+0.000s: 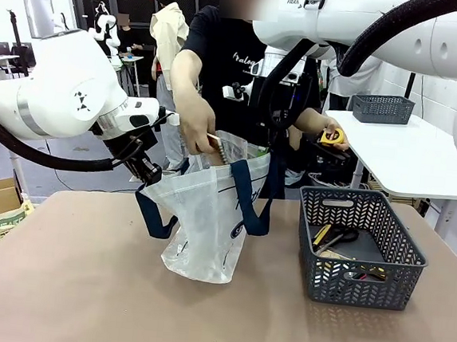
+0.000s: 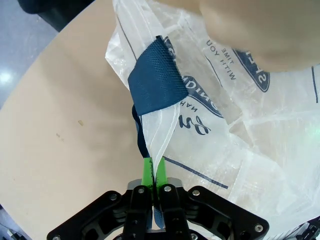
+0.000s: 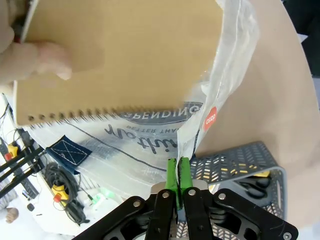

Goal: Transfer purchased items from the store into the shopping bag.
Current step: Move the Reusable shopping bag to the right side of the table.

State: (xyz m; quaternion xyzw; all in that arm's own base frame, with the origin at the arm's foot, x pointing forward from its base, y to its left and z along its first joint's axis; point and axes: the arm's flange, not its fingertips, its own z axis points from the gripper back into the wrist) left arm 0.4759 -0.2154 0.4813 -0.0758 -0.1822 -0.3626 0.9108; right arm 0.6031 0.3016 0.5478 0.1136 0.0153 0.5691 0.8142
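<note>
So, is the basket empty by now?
No, several items, some yellow, lie on the floor of the basket.

The notebook (image 3: 120,55) runs off the top edge. The person's hand (image 2: 260,30) is a blur, cut by the frame. The items (image 1: 343,239) in the basket (image 1: 358,293) include black-handled scissors. Folds hide part of the bag (image 2: 240,130) print.

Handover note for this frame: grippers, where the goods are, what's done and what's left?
Left gripper: shut on the shopping bag rim beside a navy strap.
Right gripper: shut on the rim's other side, so the mouth is open.
Person's hand holds a tan spiral notebook at the bag's mouth, not yet released.
Left to move: scissors and yellow items in the grey basket.
</note>
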